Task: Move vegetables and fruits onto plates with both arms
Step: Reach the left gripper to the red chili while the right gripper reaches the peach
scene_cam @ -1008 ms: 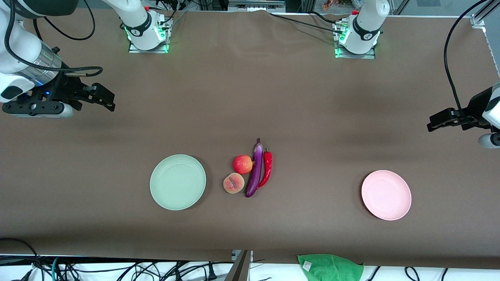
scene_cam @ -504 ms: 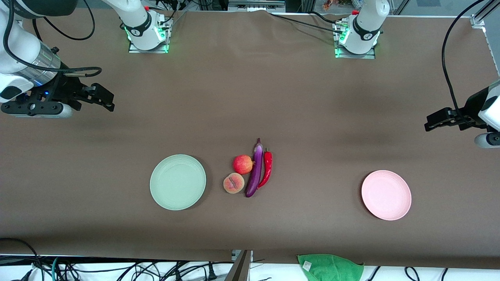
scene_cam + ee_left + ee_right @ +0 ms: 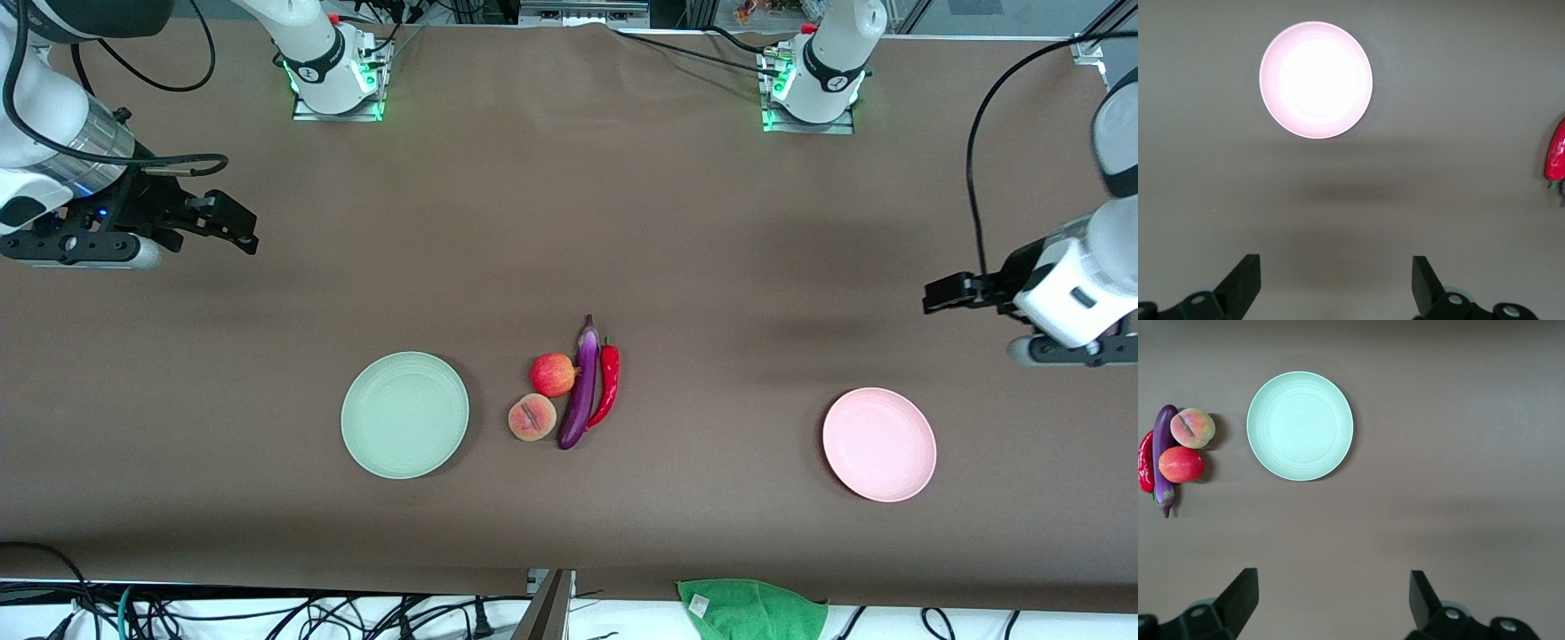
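Brown table point(image 3: 569, 222): both claws spread (left claw point(image 3: 942, 293), right claw point(image 3: 233, 227)) over its ends.

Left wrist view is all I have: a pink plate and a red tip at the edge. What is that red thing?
Observer: The chili pepper, lying against an eggplant that has an apple and a peach at its side.
Operator: Is there a second plate?
Observer: Yes, a green plate, nothing on it, beside the peach toward the right arm's end.
Operator: And the right claw?
Observer: The right claw is open like the left claw, over bare table at its own end.
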Action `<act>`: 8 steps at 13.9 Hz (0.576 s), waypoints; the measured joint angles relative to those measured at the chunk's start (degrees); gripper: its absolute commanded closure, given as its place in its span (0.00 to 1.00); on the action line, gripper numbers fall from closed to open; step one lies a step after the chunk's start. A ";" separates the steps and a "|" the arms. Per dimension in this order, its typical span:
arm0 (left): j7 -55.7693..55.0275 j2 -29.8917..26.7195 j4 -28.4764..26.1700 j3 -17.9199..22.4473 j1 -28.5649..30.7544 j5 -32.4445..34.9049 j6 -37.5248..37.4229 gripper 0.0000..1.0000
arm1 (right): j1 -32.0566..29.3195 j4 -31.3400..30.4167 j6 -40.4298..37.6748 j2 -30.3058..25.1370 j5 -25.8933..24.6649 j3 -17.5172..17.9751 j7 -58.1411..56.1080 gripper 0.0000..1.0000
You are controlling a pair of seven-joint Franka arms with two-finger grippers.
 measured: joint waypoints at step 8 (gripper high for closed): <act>-8.68 10.43 -0.27 -0.36 -7.68 -7.09 17.16 0.00 | -0.01 -0.01 -0.02 0.00 -0.05 -0.02 0.00 0.00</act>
